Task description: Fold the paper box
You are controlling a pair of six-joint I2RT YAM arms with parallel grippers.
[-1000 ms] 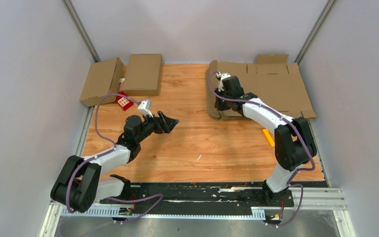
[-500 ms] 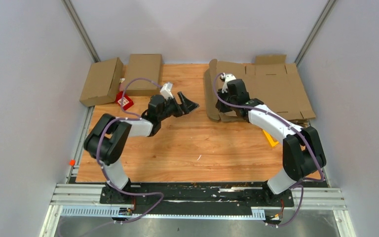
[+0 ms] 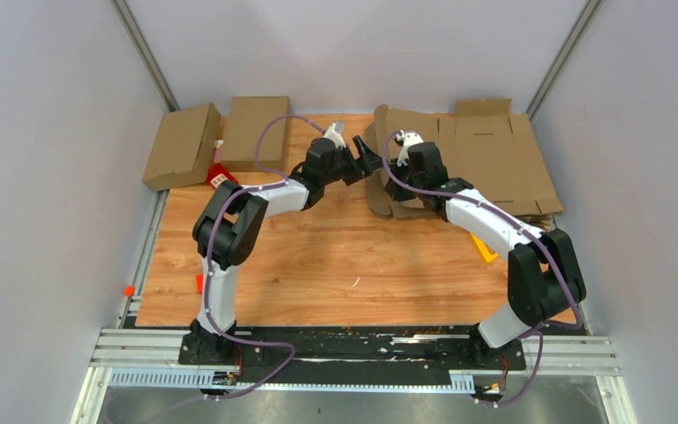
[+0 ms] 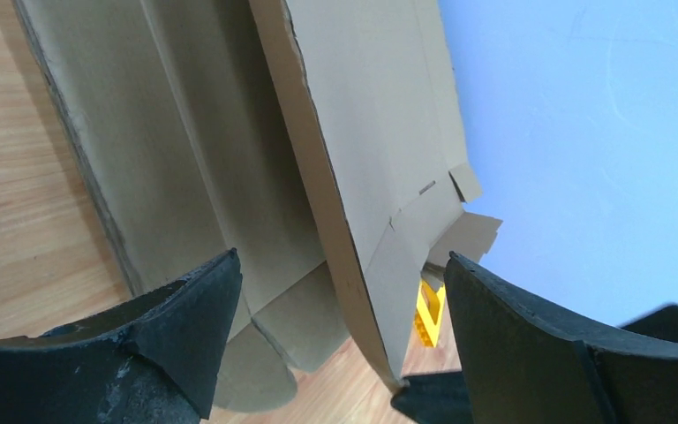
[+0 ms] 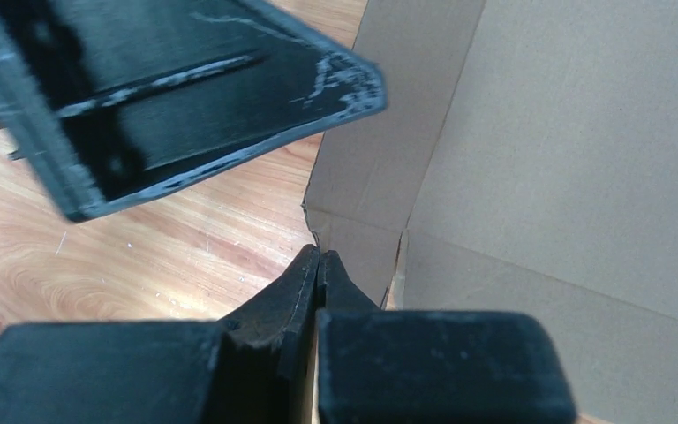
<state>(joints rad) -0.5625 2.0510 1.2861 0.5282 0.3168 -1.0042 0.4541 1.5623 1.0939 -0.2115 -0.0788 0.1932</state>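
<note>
The paper box (image 3: 494,159) is a flat brown cardboard sheet at the back right, with its left panel (image 3: 380,150) raised on edge. My right gripper (image 3: 403,164) is shut, its tips (image 5: 318,256) pinching the lower corner of that raised panel (image 5: 380,132). From the left, my left gripper (image 3: 372,162) reaches in and stands open. In the left wrist view the panel's edge (image 4: 318,177) runs between its wide-apart jaws (image 4: 340,261) without touching either. One left finger (image 5: 185,106) looms across the right wrist view.
Two folded cardboard boxes (image 3: 181,144) (image 3: 254,132) lie at the back left, with a small red item (image 3: 222,179) beside them. A yellow piece (image 3: 484,250) lies on the wooden table (image 3: 344,256) by the right arm, also showing as yellow piece (image 4: 428,311). Walls close in on three sides.
My left arm has swung from the table's left-centre up and right to the raised panel, staying open. The right gripper has kept its hold, shifting slightly.
</note>
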